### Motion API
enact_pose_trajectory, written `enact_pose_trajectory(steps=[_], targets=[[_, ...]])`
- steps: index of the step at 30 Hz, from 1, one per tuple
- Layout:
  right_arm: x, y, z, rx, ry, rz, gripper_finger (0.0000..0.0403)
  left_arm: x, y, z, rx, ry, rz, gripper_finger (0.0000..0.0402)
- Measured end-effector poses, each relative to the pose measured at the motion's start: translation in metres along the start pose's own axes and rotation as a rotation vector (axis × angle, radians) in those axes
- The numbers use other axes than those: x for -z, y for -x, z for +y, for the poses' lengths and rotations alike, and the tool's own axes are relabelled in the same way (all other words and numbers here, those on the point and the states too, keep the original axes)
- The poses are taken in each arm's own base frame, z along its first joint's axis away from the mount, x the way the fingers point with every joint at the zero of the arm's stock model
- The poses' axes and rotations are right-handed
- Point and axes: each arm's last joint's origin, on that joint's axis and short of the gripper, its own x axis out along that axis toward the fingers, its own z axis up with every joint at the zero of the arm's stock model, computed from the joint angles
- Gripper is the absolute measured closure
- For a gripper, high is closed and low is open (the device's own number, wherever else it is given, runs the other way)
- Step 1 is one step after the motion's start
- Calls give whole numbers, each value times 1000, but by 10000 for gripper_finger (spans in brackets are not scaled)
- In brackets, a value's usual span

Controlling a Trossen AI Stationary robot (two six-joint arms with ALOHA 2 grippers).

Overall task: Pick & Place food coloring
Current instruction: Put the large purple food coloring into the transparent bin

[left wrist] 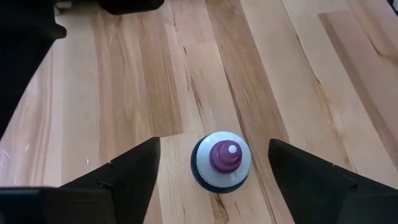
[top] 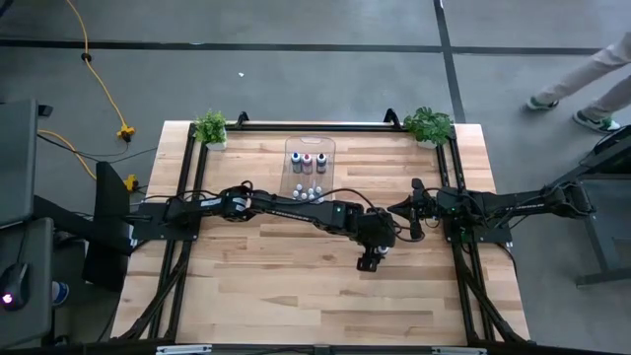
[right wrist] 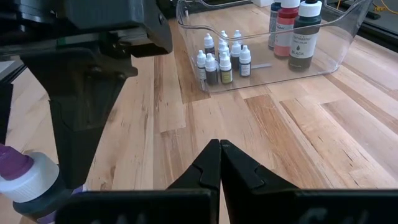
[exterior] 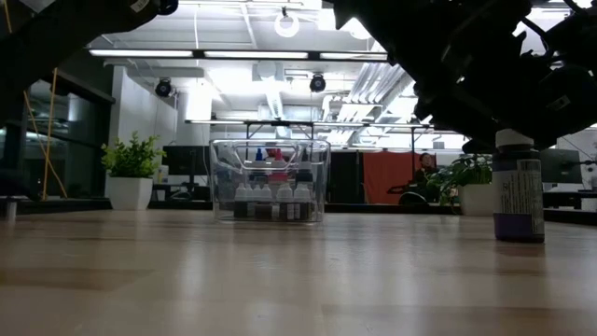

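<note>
Your left gripper [left wrist: 214,177] hangs directly above a purple food coloring bottle [left wrist: 221,163] that stands upright on the wooden table [top: 296,286], its long axis vertical and its purple nozzle tip pointing straight up at the wrist camera. The fingers [left wrist: 124,174] are spread apart, one on each side of the white cap, with bare wood showing between each finger and the bottle. From overhead, your left arm reaches across the table from the left, and the gripper [top: 373,251] sits right of centre, toward the near edge. At table height the purple bottle [exterior: 519,191] stands alone on the right, its base flat on the wood and well apart from the clear plastic bin [exterior: 270,180].

Your right gripper [right wrist: 219,163] waits just beside the left one, its fingers pressed together with nothing between them. Ahead of it, the bin [right wrist: 323,59] holds a cluster of tiny bottles [right wrist: 222,57] with white caps and three larger bottles [right wrist: 292,28], all upright. Two potted plants [top: 210,128] mark the table's far corners.
</note>
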Motion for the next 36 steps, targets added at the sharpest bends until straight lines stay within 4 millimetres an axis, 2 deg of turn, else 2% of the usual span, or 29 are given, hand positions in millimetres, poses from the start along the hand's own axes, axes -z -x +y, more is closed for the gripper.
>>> enact_pose_trajectory(steps=[8, 15, 36], targets=[[0, 0, 0, 0, 0, 0, 402, 1, 0, 0, 1, 7, 8, 170], [0, 0, 0, 0, 0, 0, 402, 1, 0, 0, 1, 7, 10, 202], [0, 0, 0, 0, 0, 0, 402, 2, 0, -1, 29, 34, 16, 209]])
